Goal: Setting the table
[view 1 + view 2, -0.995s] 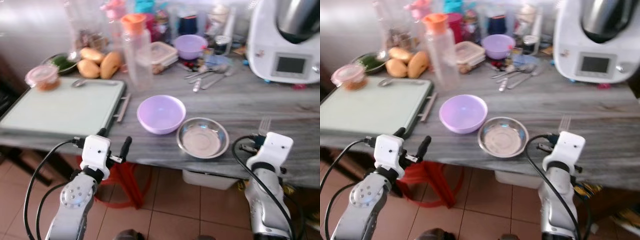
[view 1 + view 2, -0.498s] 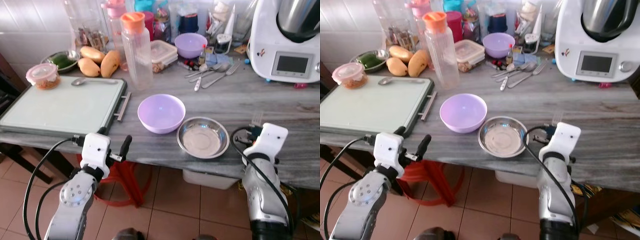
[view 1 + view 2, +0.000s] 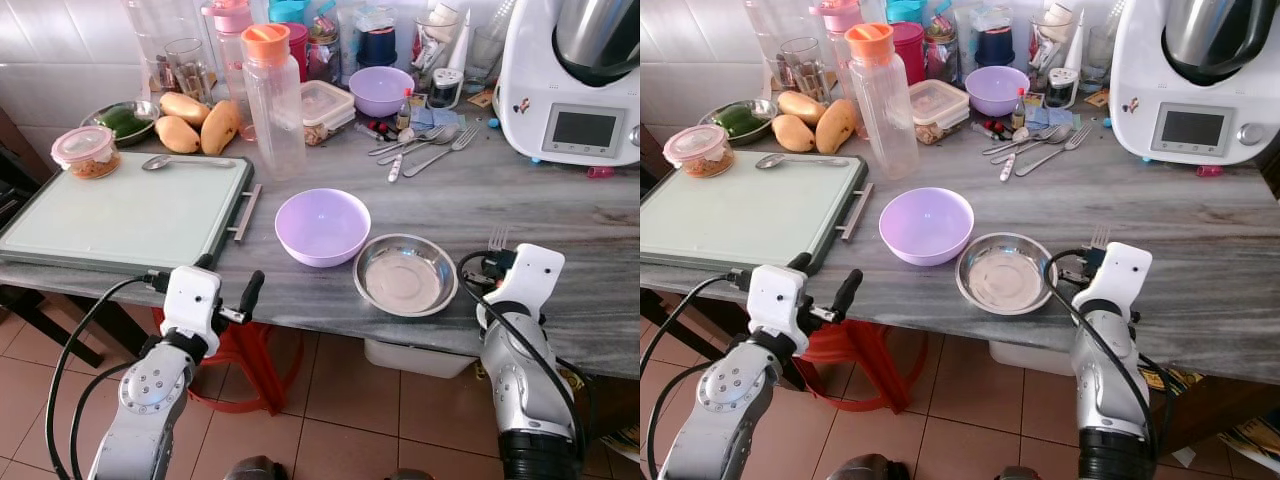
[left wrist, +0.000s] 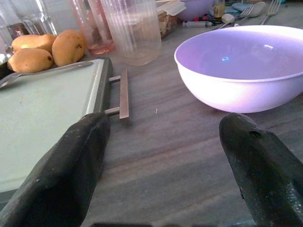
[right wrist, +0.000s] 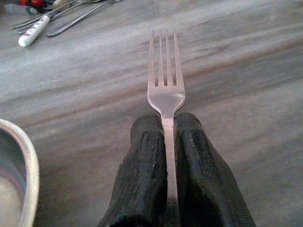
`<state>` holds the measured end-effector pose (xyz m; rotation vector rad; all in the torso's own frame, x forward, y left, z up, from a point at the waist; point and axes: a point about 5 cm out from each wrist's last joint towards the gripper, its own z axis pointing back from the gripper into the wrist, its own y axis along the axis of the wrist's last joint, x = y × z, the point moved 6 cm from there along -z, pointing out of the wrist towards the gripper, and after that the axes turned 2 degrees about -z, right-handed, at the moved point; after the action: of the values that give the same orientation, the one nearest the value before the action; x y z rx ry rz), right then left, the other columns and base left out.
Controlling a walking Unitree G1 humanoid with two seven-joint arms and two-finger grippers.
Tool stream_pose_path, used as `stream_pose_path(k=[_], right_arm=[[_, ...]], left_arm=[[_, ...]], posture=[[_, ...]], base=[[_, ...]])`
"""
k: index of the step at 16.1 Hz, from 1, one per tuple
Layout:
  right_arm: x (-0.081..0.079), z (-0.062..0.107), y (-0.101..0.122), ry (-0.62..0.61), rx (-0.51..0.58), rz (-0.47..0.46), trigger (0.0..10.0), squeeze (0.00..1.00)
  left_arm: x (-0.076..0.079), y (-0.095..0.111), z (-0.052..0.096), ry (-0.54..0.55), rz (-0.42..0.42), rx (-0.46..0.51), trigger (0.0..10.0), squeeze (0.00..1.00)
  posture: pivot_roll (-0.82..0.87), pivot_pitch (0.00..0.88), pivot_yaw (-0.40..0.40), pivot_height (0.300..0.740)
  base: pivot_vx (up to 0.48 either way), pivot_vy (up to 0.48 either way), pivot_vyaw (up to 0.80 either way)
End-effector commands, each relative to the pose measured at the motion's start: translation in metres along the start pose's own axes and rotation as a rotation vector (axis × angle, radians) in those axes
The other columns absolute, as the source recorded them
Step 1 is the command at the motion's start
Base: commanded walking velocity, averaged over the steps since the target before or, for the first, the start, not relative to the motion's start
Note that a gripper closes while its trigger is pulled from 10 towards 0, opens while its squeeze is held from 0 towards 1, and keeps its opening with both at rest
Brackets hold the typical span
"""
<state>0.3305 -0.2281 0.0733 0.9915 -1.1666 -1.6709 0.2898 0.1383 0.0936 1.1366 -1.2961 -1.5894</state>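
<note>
Right end effector point(image 5: 165, 189): clamped on the fork point(image 5: 165, 87) by its handle, both fingers pressed tight on the shank, tines pointing away from the robot. Sat just right of the steel bowl point(image 3: 405, 274), low over the table point(image 3: 590, 215).
Left end effector point(image 4: 165, 156): fingers spread wide, nothing between them, parked at the near table edge facing the purple bowl point(image 3: 322, 226).
Fork: level and flat, tines up; contact with the table couldn't be judged.
Steel bowl: empty, near edge, just right of the purple bowl and almost touching it.
Step in hand (judged): place the fork beside the steel bowl as a setting.
How to do it well: keep the fork level, lower until the handle rests on the table, then release; opening early would let it drop and skid. Keep it parallel to the table edge normal, close to the bowl rim but not touching. Retreat straight back along the handle so the fingers don't drag it.
Risk: thin handle pinched at one spot could pivot on release.
Tray point(image 3: 120, 215): green, left of the bowls, spoon point(image 3: 185, 162) at its far edge.
Far: bottle with orange cap point(image 3: 272, 95), second purple bowl point(image 3: 381, 90), loose cutlery point(image 3: 425, 150), white appliance point(image 3: 578, 80), mangoes point(image 3: 200, 125).
</note>
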Motion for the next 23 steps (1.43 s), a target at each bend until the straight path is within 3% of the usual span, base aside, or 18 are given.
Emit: stream_pose_path(k=[1, 6, 13, 18, 23], right_arm=[[-0.006, -0.001, -0.01, 0.023, -0.049, -0.011, 10.0, 0.0], [-0.002, 0.001, -0.03, 0.047, -0.148, 0.039, 10.0, 0.0], [-0.001, 0.001, -0.039, 0.078, -0.202, 0.084, 10.0, 0.0], [-0.009, 0.003, -0.045, 0.139, -0.228, 0.108, 10.0, 0.0], [-0.003, 0.006, -0.051, 0.138, -0.253, 0.163, 10.0, 0.0]], left_arm=[[-0.001, 0.002, 0.001, 0.0, -0.004, 0.003, 10.0, 0.0], [-0.002, 0.002, 0.0, 0.006, -0.007, -0.003, 10.0, 0.0], [-0.002, 0.001, -0.001, 0.002, -0.008, -0.005, 10.0, 0.0], [-0.002, 0.001, -0.001, 0.0, -0.01, -0.007, 10.0, 0.0], [-0.001, 0.0, -0.001, -0.003, -0.009, -0.011, 10.0, 0.0]], posture=[[-0.02, 0.0, 0.07, 0.74], [-0.02, 0.0, 0.07, 0.74], [-0.02, 0.0, 0.071, 0.74], [-0.02, 0.0, 0.073, 0.74], [-0.02, 0.0, 0.073, 0.74]], base=[[0.0, 0.0, 0.0], [0.0, 0.0, 0.0], [0.0, 0.0, 0.0], [0.0, 0.0, 0.0], [0.0, 0.0, 0.0]])
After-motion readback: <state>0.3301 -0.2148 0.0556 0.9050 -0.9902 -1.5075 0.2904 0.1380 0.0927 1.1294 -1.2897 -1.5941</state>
